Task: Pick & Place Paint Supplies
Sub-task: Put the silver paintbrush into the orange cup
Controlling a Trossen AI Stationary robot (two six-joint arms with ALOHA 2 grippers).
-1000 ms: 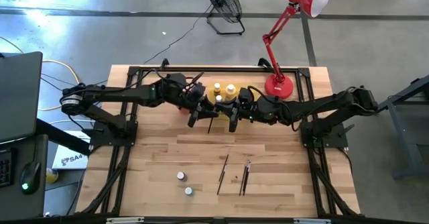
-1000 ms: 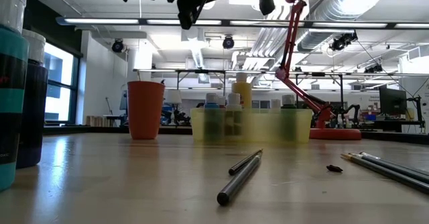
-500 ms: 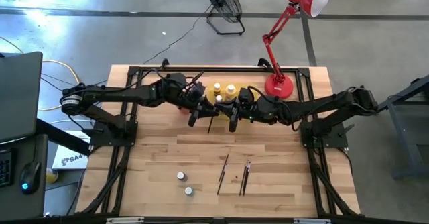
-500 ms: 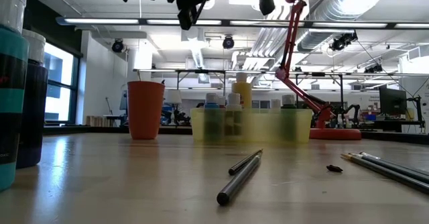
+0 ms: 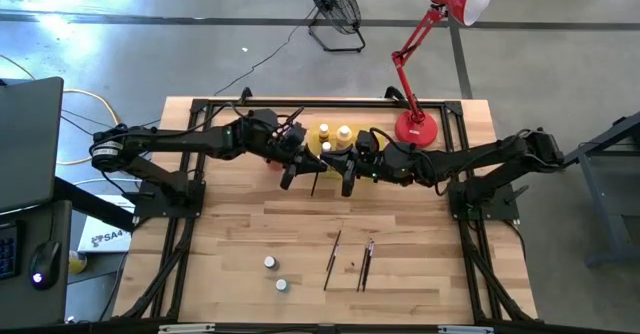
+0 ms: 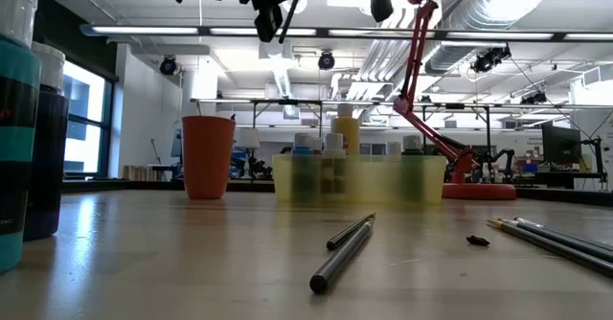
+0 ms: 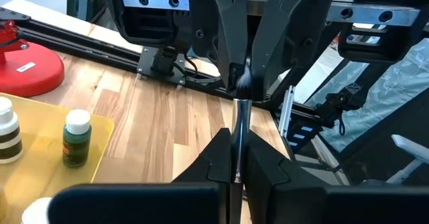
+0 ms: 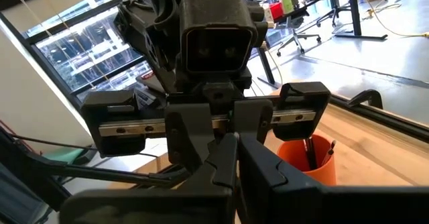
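Note:
A thin paintbrush is held high above the table between my two grippers, which meet near the far middle. My left gripper is shut on its shaft. Facing it, my right gripper is shut on the brush's other end. Two small white-capped bottles stand near the front edge. Beside them, more dark brushes lie flat on the wood. The yellow tray at the far middle holds several bottles. My left gripper pinches the brush's thin shaft between its two fingers, coming roughly level from the table's left. The brush is lifted clear of the table. My right gripper pinches the brush's other end between its fingertips, coming level from the table's right.
An orange cup with brushes in it stands beside the yellow tray. A red desk lamp stands at the far right. Black frame rails run along both table sides. Bare wood lies between the arms and the front things.
My left gripper has shut its fingers onto the brush that my right gripper holds. Neither arm has moved, and the brush has stayed in place above the table.

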